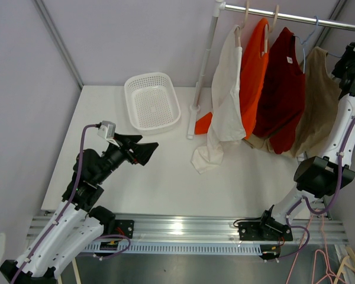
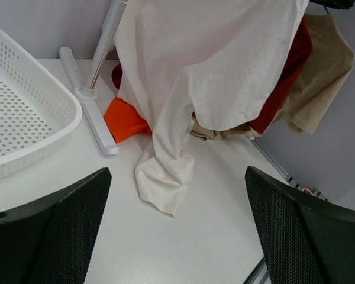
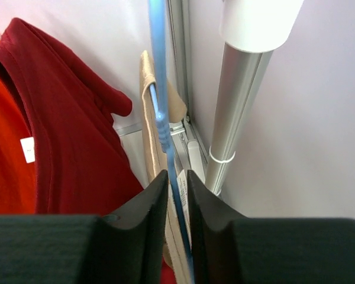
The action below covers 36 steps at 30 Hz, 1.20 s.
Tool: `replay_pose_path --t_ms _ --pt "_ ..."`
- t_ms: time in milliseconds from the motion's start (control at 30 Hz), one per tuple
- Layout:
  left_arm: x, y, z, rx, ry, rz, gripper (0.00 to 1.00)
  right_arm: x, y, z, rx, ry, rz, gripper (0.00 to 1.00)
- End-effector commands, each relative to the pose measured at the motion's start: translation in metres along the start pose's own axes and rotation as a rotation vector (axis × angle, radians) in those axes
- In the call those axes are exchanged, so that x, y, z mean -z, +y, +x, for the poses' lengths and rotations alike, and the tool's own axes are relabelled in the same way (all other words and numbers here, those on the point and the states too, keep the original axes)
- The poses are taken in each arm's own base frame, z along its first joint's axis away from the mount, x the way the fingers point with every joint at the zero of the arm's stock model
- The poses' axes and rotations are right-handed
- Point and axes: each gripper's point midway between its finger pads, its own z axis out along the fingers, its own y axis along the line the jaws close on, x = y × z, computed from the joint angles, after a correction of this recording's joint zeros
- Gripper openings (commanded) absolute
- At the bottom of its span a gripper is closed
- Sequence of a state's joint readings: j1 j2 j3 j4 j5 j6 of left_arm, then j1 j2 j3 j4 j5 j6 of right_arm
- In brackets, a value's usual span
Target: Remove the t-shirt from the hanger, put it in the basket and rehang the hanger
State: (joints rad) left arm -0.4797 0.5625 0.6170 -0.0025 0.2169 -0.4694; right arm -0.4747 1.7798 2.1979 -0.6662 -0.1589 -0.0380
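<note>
Four shirts hang on a rail [image 1: 284,16]: white [image 1: 225,100], orange [image 1: 254,71], dark red [image 1: 284,89] and tan [image 1: 316,100]. The tan shirt [image 3: 147,136] hangs on a blue wire hanger [image 3: 160,106]. My right gripper [image 1: 345,59] is raised to the rail's right end, and in its wrist view [image 3: 177,174] it is closing on the blue hanger wire. My left gripper [image 1: 148,151] is open and empty above the table, facing the white shirt [image 2: 207,65], whose sleeve end lies on the table. The jaws show wide apart in the left wrist view [image 2: 177,195].
A white perforated basket [image 1: 132,83] sits at the back left, also in the left wrist view [image 2: 59,118]. The rack's upright and foot [image 1: 192,121] stand beside it. The rack's right post [image 3: 242,112] is close to my right gripper. Spare hangers [image 1: 337,269] lie off the table, bottom right.
</note>
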Motion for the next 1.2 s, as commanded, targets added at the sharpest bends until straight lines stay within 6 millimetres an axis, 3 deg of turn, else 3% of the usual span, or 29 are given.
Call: replay_pose_path --t_ms 0,100,167,500,767,1000,1167 --pt "0.001 -0.008 -0.005 -0.021 -0.014 0.033 0.99 0.008 0.009 -0.012 -0.004 -0.038 -0.026 0.20" --pt "0.002 -0.008 -0.007 -0.022 -0.019 0.032 0.99 0.008 0.010 -0.013 -0.007 -0.044 -0.033 0.12" --pt "0.002 -0.007 -0.005 -0.023 -0.017 0.030 0.99 0.009 0.013 -0.017 -0.001 -0.054 -0.039 0.00" --pt "0.000 -0.006 -0.002 -0.017 -0.009 0.032 0.99 0.036 0.035 -0.066 0.000 -0.236 -0.064 0.00" --pt "-0.001 -0.006 -0.002 -0.017 -0.010 0.031 1.00 0.062 0.032 -0.098 0.038 -0.365 0.007 0.00" --pt "-0.002 -0.004 -0.006 -0.018 -0.012 0.011 0.99 0.079 0.035 -0.112 0.040 -0.403 0.005 0.00" --pt "-0.003 -0.004 -0.007 -0.033 0.008 -0.007 1.00 0.097 0.034 -0.101 0.035 -0.373 0.022 0.00"
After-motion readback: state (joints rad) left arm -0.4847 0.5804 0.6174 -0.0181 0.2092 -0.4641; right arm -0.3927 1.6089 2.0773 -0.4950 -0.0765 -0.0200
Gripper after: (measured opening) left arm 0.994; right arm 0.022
